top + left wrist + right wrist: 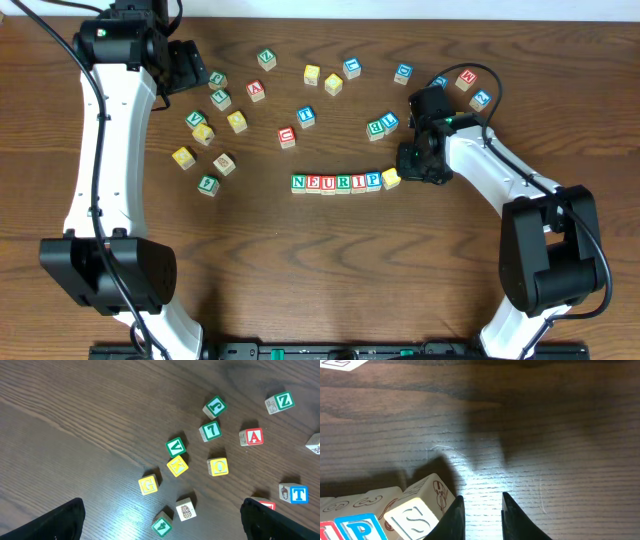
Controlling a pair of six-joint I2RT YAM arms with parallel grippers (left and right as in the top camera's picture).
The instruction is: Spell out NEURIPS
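Block S (412,517) sits beside narrowly parted right fingers (452,525); left fingers (55,524) gape wide.

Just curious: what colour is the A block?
Red; the A block shows best in the left wrist view.

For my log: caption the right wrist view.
Right pincer, empty, beside the skewed S block ending the letter row.

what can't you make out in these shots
- Overhead: letter on the yellow block ending the row, too small and tilted.
- Right wrist: the letter row, cut off by left and bottom edges; only P and S read.
- Left wrist: red block face, partly hidden by a finger.
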